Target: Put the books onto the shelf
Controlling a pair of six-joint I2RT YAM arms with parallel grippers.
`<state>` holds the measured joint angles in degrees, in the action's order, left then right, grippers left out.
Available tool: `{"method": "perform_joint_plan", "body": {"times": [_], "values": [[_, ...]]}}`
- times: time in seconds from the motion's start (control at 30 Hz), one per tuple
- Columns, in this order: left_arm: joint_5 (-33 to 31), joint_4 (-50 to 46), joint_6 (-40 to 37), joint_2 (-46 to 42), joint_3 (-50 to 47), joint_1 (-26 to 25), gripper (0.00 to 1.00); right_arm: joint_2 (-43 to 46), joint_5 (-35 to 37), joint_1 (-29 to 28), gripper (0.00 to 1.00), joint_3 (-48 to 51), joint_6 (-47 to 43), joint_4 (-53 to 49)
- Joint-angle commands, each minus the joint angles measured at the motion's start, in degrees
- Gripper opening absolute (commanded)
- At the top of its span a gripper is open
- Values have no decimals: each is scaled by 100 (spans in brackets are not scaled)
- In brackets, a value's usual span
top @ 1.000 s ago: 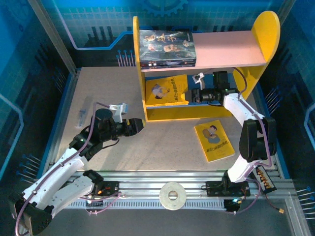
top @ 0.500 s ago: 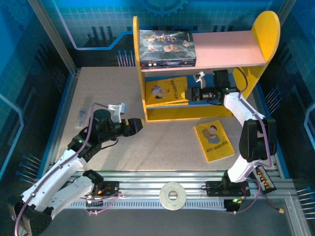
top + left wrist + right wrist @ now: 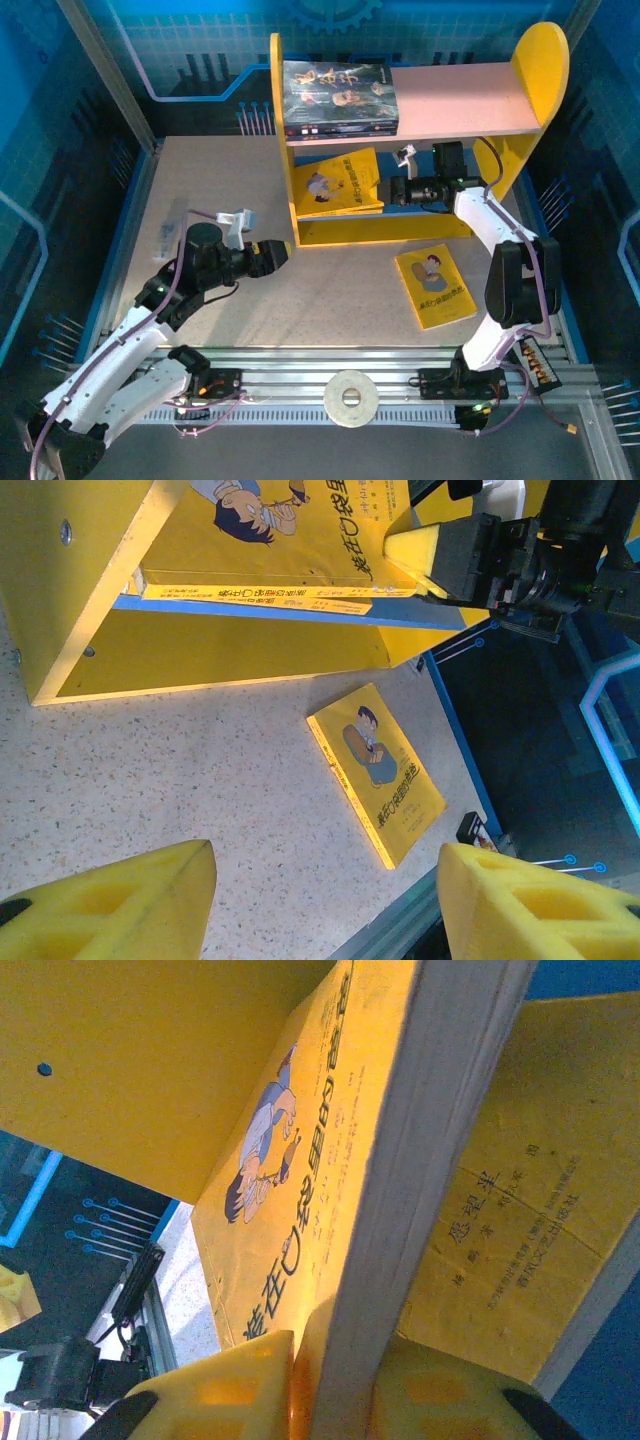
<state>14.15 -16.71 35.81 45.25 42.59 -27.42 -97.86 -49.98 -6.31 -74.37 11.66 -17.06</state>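
Down on the lower board (image 3: 300,612) of the shelf (image 3: 540,70), the right gripper (image 3: 392,190) is clamped on the edge of a yellow cartoon book (image 3: 338,183). I'd slide it fully in and lay it flat before letting go. The left gripper (image 3: 280,254) hangs open over the table, and another yellow book (image 3: 434,285) lies near the shelf's front.

Pink board (image 3: 465,100) free R of stack (image 3: 338,95); right gripper (image 3: 388,190) w/ book (image 3: 335,180) blocks below.
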Motion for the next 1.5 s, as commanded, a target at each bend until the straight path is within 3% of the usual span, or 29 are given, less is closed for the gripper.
{"method": "perform_joint_plan", "body": {"times": [0.0, 0.57, 0.93, 1.47], "values": [[33, 27, -110, -48, -67, 53, 61, -98, -249, 15, 21, -91, 168, 414], [79, 49, -74, -43, -97, 101, 61, -92, -391, 111, 19, 367, 645, 1187], [88, 2, -85, -94, -87, 105, 61, -163, -447, 72, 18, 855, 1443, 2324], [137, 62, -110, -54, -63, 140, 61, -136, -466, 31, 18, 846, 1363, 2221]]}}
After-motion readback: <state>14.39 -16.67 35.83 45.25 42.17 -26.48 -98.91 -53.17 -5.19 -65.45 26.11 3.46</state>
